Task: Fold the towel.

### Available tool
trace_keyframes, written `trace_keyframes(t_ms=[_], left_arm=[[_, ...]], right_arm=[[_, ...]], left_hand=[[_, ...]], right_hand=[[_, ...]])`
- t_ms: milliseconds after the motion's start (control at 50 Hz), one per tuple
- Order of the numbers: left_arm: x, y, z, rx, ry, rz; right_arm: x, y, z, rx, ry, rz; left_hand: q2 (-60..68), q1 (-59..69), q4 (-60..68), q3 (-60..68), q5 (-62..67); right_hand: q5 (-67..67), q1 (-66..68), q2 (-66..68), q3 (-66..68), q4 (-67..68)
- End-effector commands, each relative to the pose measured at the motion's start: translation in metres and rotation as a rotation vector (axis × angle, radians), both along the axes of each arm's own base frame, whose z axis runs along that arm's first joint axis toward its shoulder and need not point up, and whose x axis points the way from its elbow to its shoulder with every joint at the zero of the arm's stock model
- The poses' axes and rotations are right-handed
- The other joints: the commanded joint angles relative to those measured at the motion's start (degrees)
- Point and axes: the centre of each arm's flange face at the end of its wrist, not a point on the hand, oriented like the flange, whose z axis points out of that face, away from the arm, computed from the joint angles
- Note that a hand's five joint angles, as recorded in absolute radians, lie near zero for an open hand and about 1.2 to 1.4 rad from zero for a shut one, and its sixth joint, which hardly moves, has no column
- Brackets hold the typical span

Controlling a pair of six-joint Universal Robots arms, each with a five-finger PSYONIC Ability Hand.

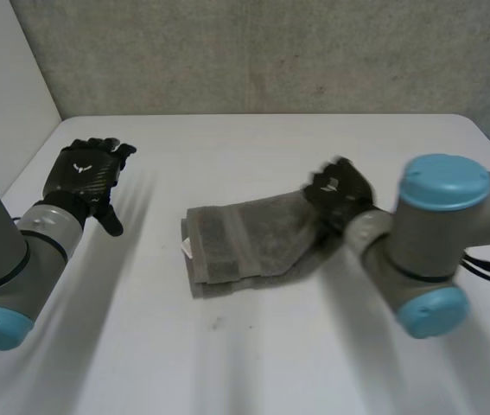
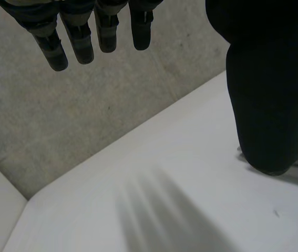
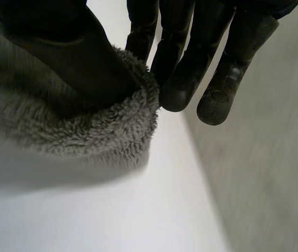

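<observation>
A grey towel (image 1: 245, 246) lies folded in a loose band in the middle of the white table (image 1: 270, 363), with a white label at its left end. My right hand (image 1: 340, 190) is at the towel's right end, lifting it slightly. In the right wrist view the thumb presses on the fluffy towel edge (image 3: 101, 131) and the fingers (image 3: 180, 84) close against it, pinching the cloth. My left hand (image 1: 85, 177) hovers over the table's far left, well away from the towel. Its fingers (image 2: 80, 42) are straight and hold nothing.
A grey wall (image 1: 270, 52) runs behind the table's far edge, and a white panel (image 1: 3, 78) stands at the left. Bare table surface lies in front of the towel and between the towel and the left hand.
</observation>
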Motion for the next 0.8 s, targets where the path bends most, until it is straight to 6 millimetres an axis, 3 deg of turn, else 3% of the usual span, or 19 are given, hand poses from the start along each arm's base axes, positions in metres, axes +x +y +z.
trace_keyframes(t_ms=[20,40,60,100,180,200,220,240,260,280,420,460,520,560,640,720,800], left_arm=[[-0.015,0.006,0.011,-0.037,0.011,-0.042],[-0.02,0.008,0.015,-0.046,0.016,-0.055],[-0.02,0.008,0.015,-0.046,0.016,-0.055],[-0.025,0.009,0.023,-0.062,0.045,-0.068],[-0.026,0.008,0.033,-0.067,0.102,-0.067],[-0.027,0.006,0.037,-0.066,0.14,-0.066],[-0.028,0.005,0.04,-0.059,0.181,-0.068],[-0.028,0.005,0.04,-0.059,0.182,-0.068],[-0.029,0.004,0.044,-0.049,0.225,-0.068],[-0.029,0.004,0.044,-0.049,0.225,-0.068],[-0.036,-0.001,0.051,0.023,0.376,-0.076],[-0.038,-0.002,0.046,0.049,0.384,-0.076],[-0.045,-0.003,0.032,0.106,0.38,-0.077],[-0.051,0.0,0.013,0.173,0.361,-0.083],[-0.057,0.005,-0.009,0.236,0.334,-0.088],[-0.066,0.014,-0.042,0.32,0.285,-0.096],[-0.068,0.018,-0.06,0.356,0.258,-0.079]], right_arm=[[0.087,0.074,0.003,-0.109,-0.034,0.402],[0.097,0.091,-0.007,-0.091,-0.008,0.485],[0.097,0.091,-0.007,-0.091,-0.008,0.486],[0.106,0.118,-0.029,-0.017,0.059,0.607],[0.103,0.124,-0.038,0.059,0.103,0.609],[0.1,0.123,-0.036,0.082,0.106,0.585],[0.097,0.12,-0.033,0.101,0.092,0.548],[0.097,0.12,-0.033,0.102,0.092,0.548],[0.093,0.116,-0.024,0.125,0.054,0.505],[0.086,0.108,-0.013,0.162,-0.005,0.447],[0.045,0.069,0.021,0.341,-0.286,0.217],[0.028,0.055,0.03,0.41,-0.396,0.138],[0.02,0.047,0.031,0.444,-0.439,0.096],[0.01,0.035,0.031,0.487,-0.496,0.046],[0.01,0.027,0.026,0.516,-0.518,0.022],[0.018,0.013,0.002,0.574,-0.489,-0.003],[0.024,0.006,-0.017,0.622,-0.451,-0.014]], left_hand=[[0.5,-0.01,0.37,0.52,-1.72],[0.5,-0.01,0.37,0.52,-1.72],[0.5,-0.01,0.37,0.52,-1.72],[0.5,-0.01,0.37,0.52,-1.72],[0.5,-0.01,0.37,0.52,-1.72],[0.5,-0.01,0.37,0.52,-1.72],[0.5,-0.01,0.37,0.52,-1.72],[0.5,-0.01,0.37,0.52,-1.72],[0.5,-0.01,0.37,0.52,-1.72],[0.5,-0.01,0.37,0.52,-1.72],[0.5,-0.01,0.37,0.52,-1.72],[0.5,-0.01,0.37,0.52,-1.72],[0.55,0.03,0.42,0.57,-1.67],[0.55,0.03,0.42,0.57,-1.67],[0.72,0.2,0.59,0.74,-1.51],[0.72,0.2,0.59,0.74,-1.51],[0.72,0.2,0.59,0.74,-1.51]], right_hand=[[3.7,4.5,5.25,3.33,3.14],[3.7,4.5,5.25,3.33,3.14],[3.7,4.5,5.25,3.33,3.14],[3.7,4.5,5.25,3.33,3.14],[3.7,4.5,5.25,3.33,3.14],[3.7,4.5,5.25,3.33,3.14],[-21.22,-20.42,-19.67,-21.59,-21.78],[-21.47,-20.67,-19.92,-21.84,-22.03],[-53.95,-53.14,-52.39,-54.31,-54.5],[-66.3,-65.5,-64.75,-66.67,-66.86],[-66.3,-65.5,-64.75,-66.67,-66.86],[-66.3,-65.5,-64.75,-66.67,-66.86],[-66.3,-65.5,-64.75,-66.67,-66.86],[-66.3,-65.5,-64.75,-66.67,-66.86],[-66.3,-65.5,-64.75,-66.67,-66.86],[-66.3,-65.5,-64.75,-66.67,-66.86],[-66.3,-65.5,-64.75,-66.67,-66.86]])
